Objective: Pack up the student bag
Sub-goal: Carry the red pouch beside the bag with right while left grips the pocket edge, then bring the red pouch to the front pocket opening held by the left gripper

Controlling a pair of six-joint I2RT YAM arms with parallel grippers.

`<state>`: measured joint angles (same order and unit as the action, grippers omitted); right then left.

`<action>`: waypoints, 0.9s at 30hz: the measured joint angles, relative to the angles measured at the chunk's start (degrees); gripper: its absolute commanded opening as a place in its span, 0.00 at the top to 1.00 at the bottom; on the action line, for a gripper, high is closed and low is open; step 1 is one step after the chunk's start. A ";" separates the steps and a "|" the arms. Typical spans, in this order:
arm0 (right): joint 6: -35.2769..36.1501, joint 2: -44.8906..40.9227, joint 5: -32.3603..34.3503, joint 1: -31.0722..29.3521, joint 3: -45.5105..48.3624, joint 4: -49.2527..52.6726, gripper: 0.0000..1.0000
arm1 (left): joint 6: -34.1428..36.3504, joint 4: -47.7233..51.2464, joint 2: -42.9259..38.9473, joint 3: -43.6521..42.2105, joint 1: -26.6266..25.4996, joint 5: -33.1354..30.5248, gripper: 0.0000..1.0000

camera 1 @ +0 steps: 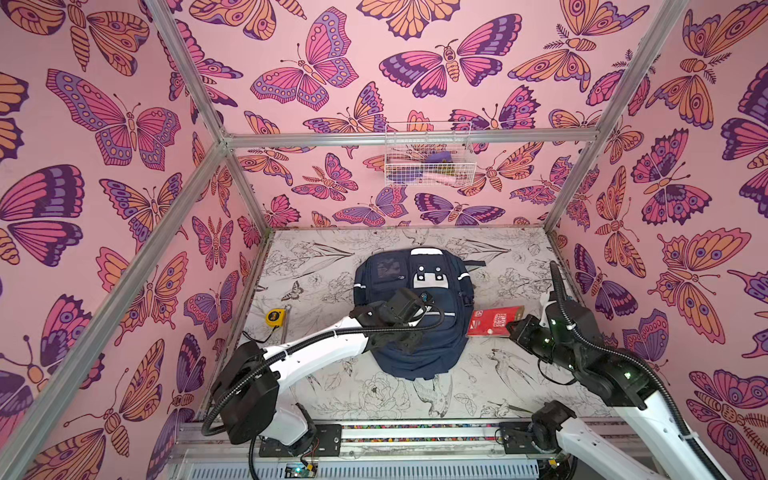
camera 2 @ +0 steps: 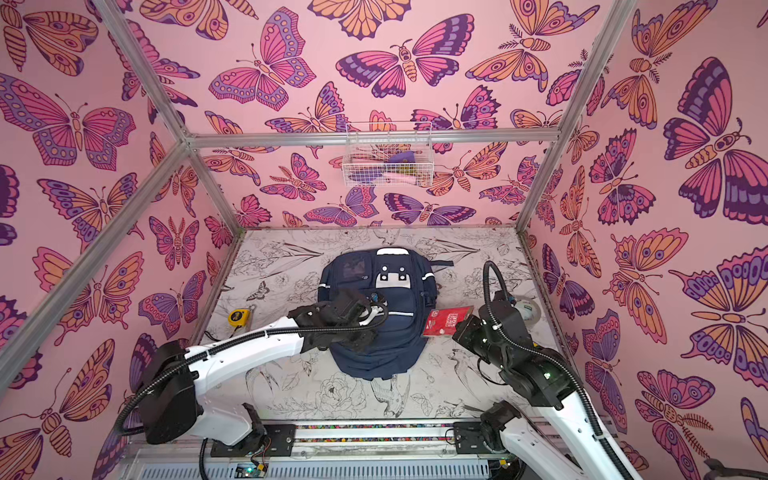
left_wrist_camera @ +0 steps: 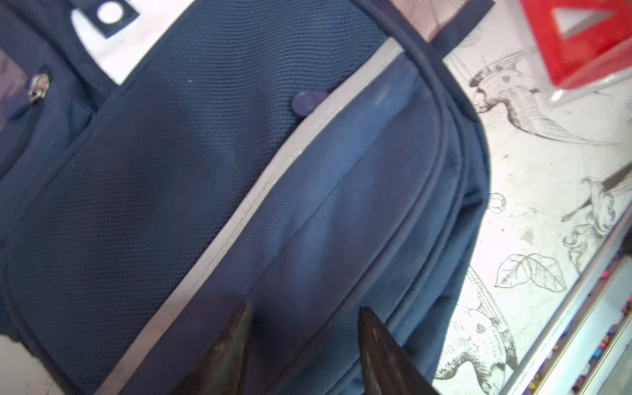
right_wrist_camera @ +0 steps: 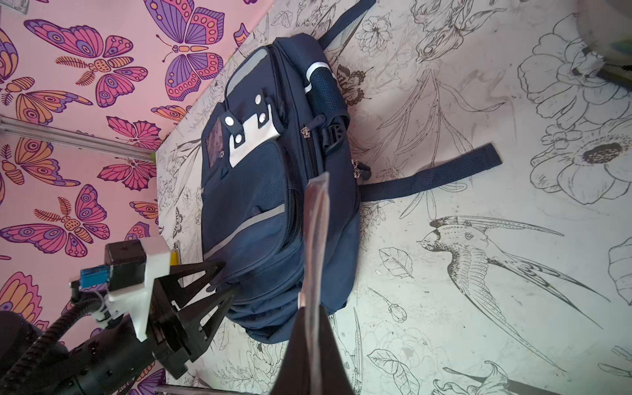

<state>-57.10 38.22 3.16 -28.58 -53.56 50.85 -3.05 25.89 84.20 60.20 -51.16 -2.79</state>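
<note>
Floral tabletop [camera 1: 519, 374], navy white-striped student bag [camera 1: 419, 365]

The table [camera 1: 478, 399], printed with black line drawings, is being occupied at centre by the student bag [camera 1: 432, 349], lying flat. A yellow tape measure [camera 1: 274, 318] is lying at nine o'clock, and a pale round object [camera 2: 527, 309], partly hidden, at three o'clock.

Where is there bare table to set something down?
Bare table lies between the student bag and the front rail, and beyond the tape measure, left of the bag. Crowded: the bag's right flank, where the right claw holds a red case.
</note>
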 measured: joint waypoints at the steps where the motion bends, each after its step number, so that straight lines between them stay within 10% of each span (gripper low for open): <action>1: 0.04 0.04 0.04 0.00 -0.20 -0.02 1.00 | 0.07 0.13 -0.07 0.09 0.00 -0.42 0.71; 8: 0.63 3.13 -1.22 0.00 -1.18 -1.86 1.00 | 0.11 -0.42 -1.92 1.36 0.98 -3.10 1.00; 27: -3.08 -0.17 -10.27 -3.87 7.21 -16.55 1.00 | -4.96 -5.11 -2.25 3.52 7.96 3.43 1.00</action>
<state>-60.18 38.04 -7.11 -32.45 -46.35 34.30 -8.01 20.78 81.95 63.72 -43.20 0.64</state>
